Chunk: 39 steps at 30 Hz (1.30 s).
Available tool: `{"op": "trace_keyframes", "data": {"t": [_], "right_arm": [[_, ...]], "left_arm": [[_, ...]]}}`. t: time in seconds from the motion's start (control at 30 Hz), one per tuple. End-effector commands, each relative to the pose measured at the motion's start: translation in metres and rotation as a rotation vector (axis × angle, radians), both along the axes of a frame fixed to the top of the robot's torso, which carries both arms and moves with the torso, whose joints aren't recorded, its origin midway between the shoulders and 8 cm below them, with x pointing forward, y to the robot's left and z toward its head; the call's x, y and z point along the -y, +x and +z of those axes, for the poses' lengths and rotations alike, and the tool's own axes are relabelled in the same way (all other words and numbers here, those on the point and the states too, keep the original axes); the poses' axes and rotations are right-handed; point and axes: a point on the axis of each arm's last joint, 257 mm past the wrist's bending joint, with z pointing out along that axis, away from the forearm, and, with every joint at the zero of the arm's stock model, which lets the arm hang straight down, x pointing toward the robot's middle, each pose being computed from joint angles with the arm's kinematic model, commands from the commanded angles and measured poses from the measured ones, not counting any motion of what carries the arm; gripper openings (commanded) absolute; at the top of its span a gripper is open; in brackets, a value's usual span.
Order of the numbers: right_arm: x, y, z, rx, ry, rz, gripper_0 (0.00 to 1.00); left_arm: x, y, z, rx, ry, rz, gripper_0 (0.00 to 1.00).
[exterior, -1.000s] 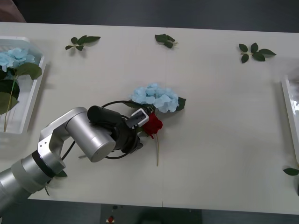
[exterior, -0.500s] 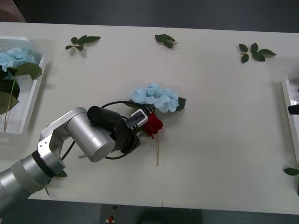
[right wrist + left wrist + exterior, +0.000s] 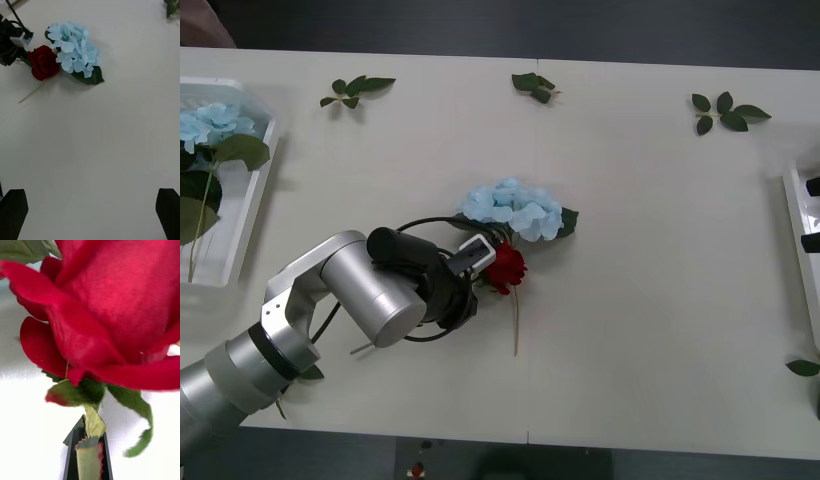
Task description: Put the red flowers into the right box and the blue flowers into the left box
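Here the pale table [image 3: 650, 300] carries scattered leaf sprigs [image 3: 726, 110].

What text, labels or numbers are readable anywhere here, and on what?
None: no word, label, brand, number or sign is readable in these views.
Left gripper, shut on the red rose at its stem: no marking.
Blue hydrangea, left box, right box and table: plain.
Right gripper, open above the table: no print.
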Motion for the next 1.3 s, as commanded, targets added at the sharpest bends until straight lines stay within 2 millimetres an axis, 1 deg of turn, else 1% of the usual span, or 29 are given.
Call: {"op": "trace_keyframes", "data": {"t": [0.03, 0.2, 0.3, 0.33, 0.4, 0.43, 0.5, 0.53, 0.57, 0.6, 0.63, 0.67, 0.7, 0.73, 0.8, 0.83, 0.93, 0.97, 1.0, 1.03, 1.1, 1.13, 1.17, 1.23, 1.27, 1.3], "right_arm": [[-0.014, 0.003, 0.026, 0.078, 0.015, 0.060, 1.00], [-0.022, -0.001, 0.032, 0.079, 0.030, 0.100, 1.00], [-0.025, 0.003, 0.041, 0.104, 0.044, 0.099, 1.00], [-0.026, 0.005, 0.045, 0.116, 0.050, 0.099, 1.00], [-0.026, 0.006, 0.047, 0.123, 0.057, 0.097, 1.00], [-0.029, 0.006, 0.049, 0.129, 0.067, 0.104, 1.00], [-0.033, 0.007, 0.053, 0.139, 0.078, 0.114, 1.00], [-0.034, 0.007, 0.054, 0.141, 0.080, 0.116, 1.00], [-0.038, 0.008, 0.057, 0.149, 0.092, 0.126, 1.00], [-0.039, 0.007, 0.057, 0.151, 0.094, 0.129, 1.00], [-0.041, 0.007, 0.058, 0.153, 0.103, 0.133, 1.00], [-0.041, 0.007, 0.058, 0.153, 0.103, 0.133, 1.00], [-0.043, 0.007, 0.059, 0.155, 0.110, 0.138, 1.00], [-0.043, 0.007, 0.059, 0.155, 0.111, 0.139, 1.00], [-0.044, 0.007, 0.059, 0.156, 0.112, 0.140, 1.00], [-0.043, 0.007, 0.060, 0.158, 0.114, 0.140, 1.00], [-0.045, 0.006, 0.062, 0.162, 0.121, 0.146, 1.00], [-0.046, 0.005, 0.063, 0.164, 0.124, 0.149, 1.00], [-0.047, 0.005, 0.064, 0.166, 0.130, 0.155, 1.00], [-0.049, 0.004, 0.065, 0.168, 0.135, 0.161, 1.00], [-0.053, 0.002, 0.067, 0.170, 0.147, 0.178, 1.00], [-0.055, 0.001, 0.067, 0.172, 0.153, 0.182, 1.00], [-0.057, 0.000, 0.069, 0.173, 0.164, 0.193, 1.00], [-0.064, -0.003, 0.072, 0.173, 0.195, 0.218, 1.00], [-0.066, -0.005, 0.074, 0.174, 0.205, 0.228, 1.00], [-0.072, -0.008, 0.076, 0.156, 0.243, 0.242, 1.00]], "left_arm": [[0.014, 0.004, 0.011, 0.031, -0.011, -0.031, 0.00], [0.015, 0.005, 0.012, 0.032, -0.014, -0.028, 0.00], [0.023, 0.004, 0.023, 0.043, -0.044, -0.037, 0.00], [0.029, 0.000, 0.032, 0.046, -0.069, -0.048, 0.00], [0.035, -0.006, 0.041, 0.039, -0.100, -0.059, 0.00], [0.043, -0.012, 0.052, 0.034, -0.137, -0.065, 0.00], [0.050, -0.020, 0.065, 0.020, -0.187, -0.057, 0.00], [0.052, -0.023, 0.069, 0.014, -0.201, -0.055, 0.00], [0.059, -0.031, 0.079, -0.002, -0.243, -0.050, 0.00], [0.061, -0.034, 0.084, -0.006, -0.259, -0.047, 0.00], [0.068, -0.041, 0.094, -0.016, -0.293, -0.045, 0.00], [0.068, -0.041, 0.094, -0.016, -0.293, -0.045, 0.00], [0.079, -0.050, 0.112, -0.022, -0.347, -0.038, 0.00], [0.086, -0.055, 0.123, -0.029, -0.386, -0.026, 0.00], [0.097, -0.061, 0.138, -0.041, -0.435, -0.012, 0.00], [0.111, -0.067, 0.155, -0.056, -0.497, 0.005, 0.00], [0.133, -0.074, 0.187, -0.073, -0.603, 0.039, 0.00], [0.142, -0.074, 0.202, -0.069, -0.653, 0.053, 0.00], [0.151, -0.074, 0.218, -0.067, -0.706, 0.068, 0.00], [0.158, -0.074, 0.228, -0.072, -0.746, 0.085, 0.00], [0.171, -0.068, 0.253, -0.056, -0.825, 0.105, 0.00], [0.176, -0.067, 0.260, -0.053, -0.844, 0.110, 0.00], [0.183, -0.062, 0.277, -0.038, -0.887, 0.129, 0.00], [0.191, -0.054, 0.297, -0.019, -0.938, 0.154, 0.00], [0.193, -0.052, 0.303, -0.012, -0.953, 0.162, 0.00], [0.198, -0.046, 0.318, -0.002, -0.993, 0.184, 0.00]]}}
